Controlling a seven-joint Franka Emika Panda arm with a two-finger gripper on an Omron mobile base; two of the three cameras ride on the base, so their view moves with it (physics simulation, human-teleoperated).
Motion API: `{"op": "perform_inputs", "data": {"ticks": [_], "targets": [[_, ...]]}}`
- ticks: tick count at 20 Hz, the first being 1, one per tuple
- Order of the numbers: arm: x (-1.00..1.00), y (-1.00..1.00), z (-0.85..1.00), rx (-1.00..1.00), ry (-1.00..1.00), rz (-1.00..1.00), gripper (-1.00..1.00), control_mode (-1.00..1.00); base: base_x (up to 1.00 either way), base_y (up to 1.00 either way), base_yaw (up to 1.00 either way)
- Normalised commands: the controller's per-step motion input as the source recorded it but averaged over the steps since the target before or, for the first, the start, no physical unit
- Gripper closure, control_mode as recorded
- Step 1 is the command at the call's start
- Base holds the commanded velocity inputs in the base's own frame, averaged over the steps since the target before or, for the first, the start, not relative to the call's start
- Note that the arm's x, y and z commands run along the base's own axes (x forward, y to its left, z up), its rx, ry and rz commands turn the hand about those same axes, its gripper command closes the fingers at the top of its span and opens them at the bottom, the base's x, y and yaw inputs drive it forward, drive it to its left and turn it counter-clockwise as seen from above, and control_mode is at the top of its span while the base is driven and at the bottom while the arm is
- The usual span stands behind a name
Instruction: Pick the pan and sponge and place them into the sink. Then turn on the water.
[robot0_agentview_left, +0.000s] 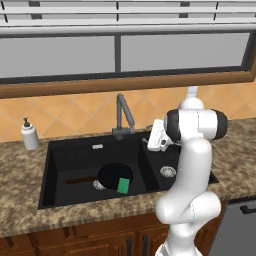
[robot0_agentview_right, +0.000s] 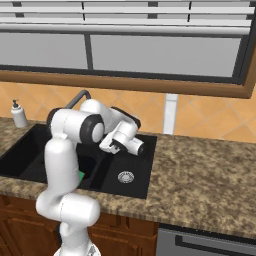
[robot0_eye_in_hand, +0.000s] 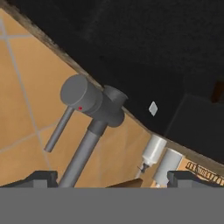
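Already the pan (robot0_agentview_left: 114, 176) is lying in the larger basin of the sink (robot0_agentview_left: 75, 152), low and left of centre in the left base view, with the sponge (robot0_agentview_left: 123, 185) resting on its lower right rim. The faucet (robot0_agentview_left: 123, 116) is rising at the sink's back edge, just left of the tool (robot0_agentview_left: 150, 140), which is hanging at mid-frame above the divider between the basins, up and to the right of the pan. A soap dispenser (robot0_agentview_left: 29, 134) is standing on the countertop (robot0_agentview_left: 20, 197) at far left.

From the right base view, the tool (robot0_agentview_right: 113, 145) is sitting left of centre over the sink (robot0_agentview_right: 131, 159), and a sliver of the sponge (robot0_agentview_right: 80, 176) is peeking out beside the arm, below and left of it.

Looking along the hand, the fingers are standing spread wide at the bottom corners, pinching nothing. The faucet (robot0_eye_in_hand: 89, 127) is filling the centre-left between them, apart from both fingertips (robot0_eye_in_hand: 41, 178).
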Motion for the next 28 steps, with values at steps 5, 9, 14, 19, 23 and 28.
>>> {"op": "perform_inputs", "data": {"ticks": [5,9,14,19,23,28], "targets": [[0.10,0.09,0.00,0.07,0.08,0.00,-1.00,-1.00,0.00,0.00,0.00],[0.23,0.21,0.00,0.02,0.14,-0.03,-1.00,-1.00,0.00,0.00,0.00],[0.23,0.22,0.00,0.00,0.09,-0.03,-1.00,-1.00,0.00,0.00,0.00],[0.21,0.13,0.00,0.00,0.01,-0.04,-1.00,-1.00,0.00,0.00,0.00],[0.31,0.03,0.00,0.00,0.00,-0.03,-1.00,-1.00,0.00,0.00,0.00],[0.37,0.00,0.00,0.03,0.00,-0.03,-1.00,-1.00,0.00,0.00,0.00]]}}
